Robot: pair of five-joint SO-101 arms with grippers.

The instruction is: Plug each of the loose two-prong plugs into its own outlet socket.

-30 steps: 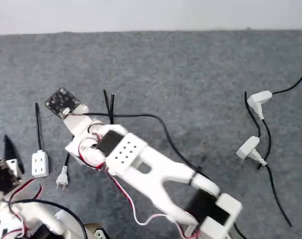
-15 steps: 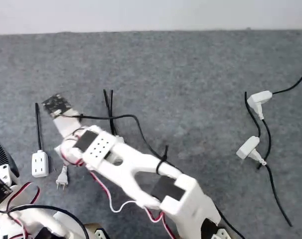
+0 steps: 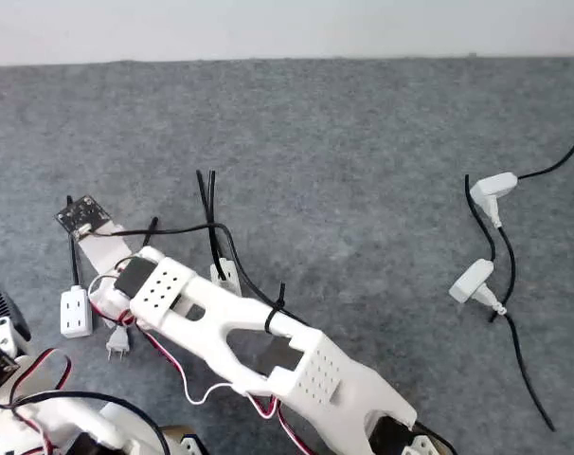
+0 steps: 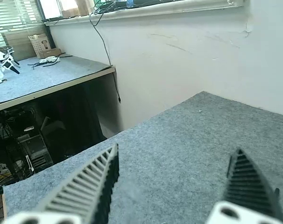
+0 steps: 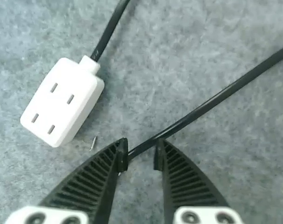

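At about 8 o'clock on the grey carpet (image 3: 363,142), closest in, the left gripper (image 4: 176,150) has its ribbed fingers spread wide with nothing between them. It points out level over the carpet toward a white wall (image 4: 188,56).

Just beyond it, the right gripper (image 5: 140,150) is down at the carpet with its jaws narrowed to a slim gap. A black cord (image 5: 216,98) runs in between the fingertips (image 5: 119,151), and the gap looks a little wider than the cord. The right arm (image 3: 240,322) lies low and stretched out, from its base at 5 o'clock across toward 9 o'clock.

The loose two-prong plug (image 3: 117,343) lies just on the near side of that arm's wrist, prongs toward the near edge. The white outlet socket (image 5: 62,107) lies flat with its slots up at 9 o'clock, near the right gripper but apart from it. Its own cord runs straight away toward 12.

Well apart on the far right, a white cord end (image 3: 493,187) lies at 2 o'clock and a second white cord end (image 3: 473,282) at 3 o'clock, their black leads looping around them.
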